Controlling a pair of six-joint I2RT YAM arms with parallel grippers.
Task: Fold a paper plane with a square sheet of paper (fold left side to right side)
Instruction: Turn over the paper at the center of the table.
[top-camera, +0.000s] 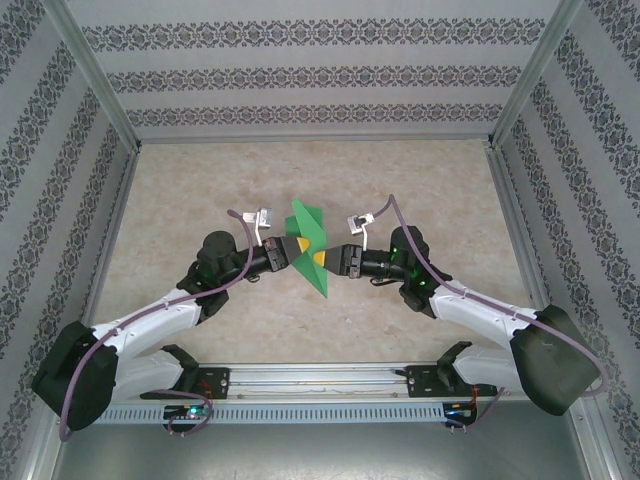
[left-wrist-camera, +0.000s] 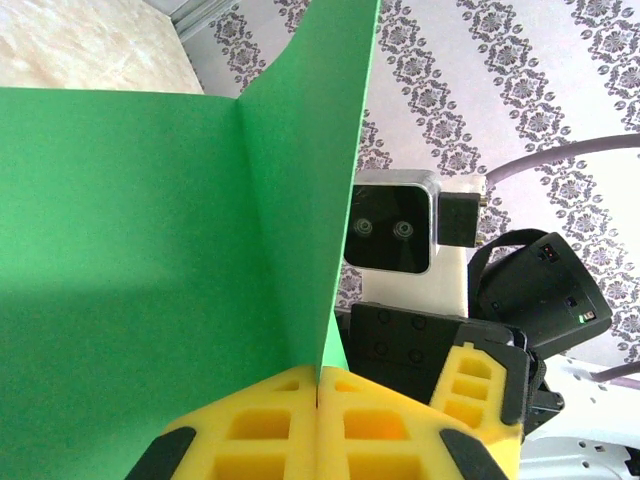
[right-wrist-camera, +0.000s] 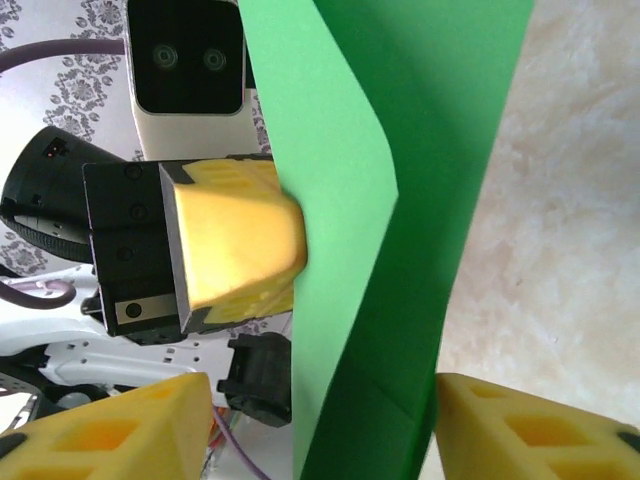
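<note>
- The bright green sheet of thin paper (top-camera: 308, 222) is held up off the beige mottled table top (top-camera: 200, 190), at the middle of the workspace where the two arms meet.
- The left gripper (top-camera: 297, 246), black with yellow block fingers, is clamped on the sheet. In its own wrist view the two pads (left-wrist-camera: 260, 430) press flat together with the green edge pinched in the seam between them.
- The right gripper (top-camera: 322, 260) is spread. Its yellow fingers (right-wrist-camera: 110, 435) stand well apart on either side of the sheet's lower edge, so it is around the paper and not pinching it.
- The sheet is no longer a flat square. A sharp straight crease runs up it in the left wrist view, one panel stands away from the other, and from above it shows angled flaps and a point toward the arms.
- Progress, as a judgement: some folds are in, but no slim dart with two narrow wings is visible. The wing folds and the final flattening appear to remain.
</note>
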